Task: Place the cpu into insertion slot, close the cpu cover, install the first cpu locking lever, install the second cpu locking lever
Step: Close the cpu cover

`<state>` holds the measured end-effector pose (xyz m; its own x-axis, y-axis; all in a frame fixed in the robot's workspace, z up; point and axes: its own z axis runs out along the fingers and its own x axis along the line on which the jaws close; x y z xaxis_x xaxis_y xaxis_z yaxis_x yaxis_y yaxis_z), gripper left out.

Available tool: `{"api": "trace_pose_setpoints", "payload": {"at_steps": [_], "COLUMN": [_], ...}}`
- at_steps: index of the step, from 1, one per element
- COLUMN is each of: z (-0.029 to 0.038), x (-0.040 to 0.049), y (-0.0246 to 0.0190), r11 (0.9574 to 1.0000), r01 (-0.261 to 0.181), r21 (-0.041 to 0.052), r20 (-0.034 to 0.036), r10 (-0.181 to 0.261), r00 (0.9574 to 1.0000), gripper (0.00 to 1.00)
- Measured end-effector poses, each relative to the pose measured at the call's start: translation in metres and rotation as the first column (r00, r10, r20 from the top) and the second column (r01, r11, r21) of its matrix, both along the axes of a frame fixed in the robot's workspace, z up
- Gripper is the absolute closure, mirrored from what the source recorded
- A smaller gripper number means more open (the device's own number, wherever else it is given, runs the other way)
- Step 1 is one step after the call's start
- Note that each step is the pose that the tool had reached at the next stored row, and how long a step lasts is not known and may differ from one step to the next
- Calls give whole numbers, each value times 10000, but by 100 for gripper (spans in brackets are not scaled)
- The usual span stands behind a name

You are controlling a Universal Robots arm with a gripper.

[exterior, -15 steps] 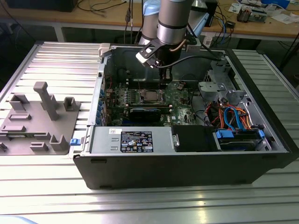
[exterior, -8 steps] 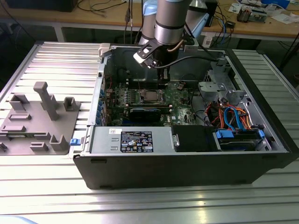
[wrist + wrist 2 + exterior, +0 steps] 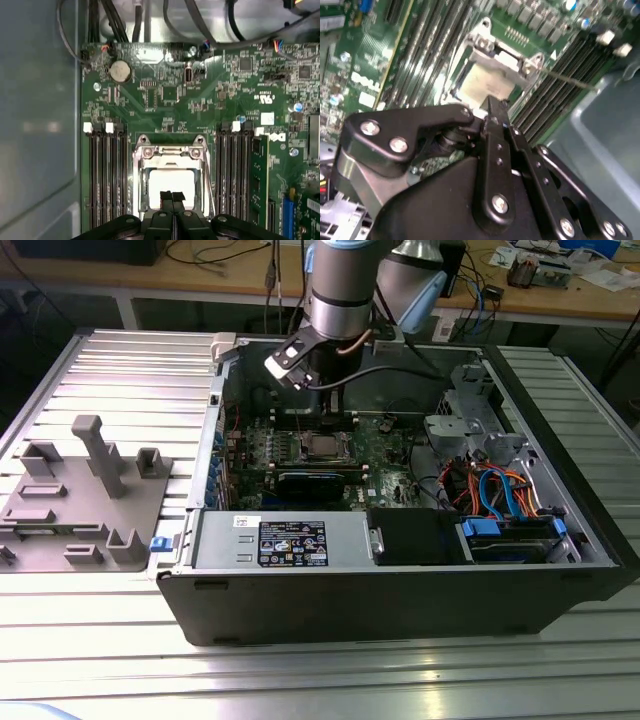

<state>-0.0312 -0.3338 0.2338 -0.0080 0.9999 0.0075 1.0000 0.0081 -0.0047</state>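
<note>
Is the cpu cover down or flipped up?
Down. The cpu cover lies flat around the cpu, whose pale top shows through its window.

In the first wrist view the gripper [image 3: 172, 196] covers the near edge of the cpu [image 3: 169, 180] and of the cpu cover [image 3: 142, 180]; we cannot tell whether its tips touch the cpu.

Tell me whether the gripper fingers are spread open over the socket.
No, in the first wrist view the gripper has its fingertips pressed together over the pale cpu.
</note>
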Motion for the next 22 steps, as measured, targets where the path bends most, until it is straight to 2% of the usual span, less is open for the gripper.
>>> {"api": "trace_pose_setpoints", "payload": {"at_steps": [2, 5, 8, 22], "z": [-52, -88, -149, -164], "x": [-39, -90, -114, -114], "y": [0, 0, -1, -1], "r11": [10000, 10000, 9994, 9994], "r01": [0, -3, -355, -357], "r21": [0, 0, -4, -3], "r20": [-9, -11, -12, -11], "r10": [0, 3, 355, 357], "r00": [10000, 10000, 9994, 9994], "gripper": [89, 89, 89, 89]}}
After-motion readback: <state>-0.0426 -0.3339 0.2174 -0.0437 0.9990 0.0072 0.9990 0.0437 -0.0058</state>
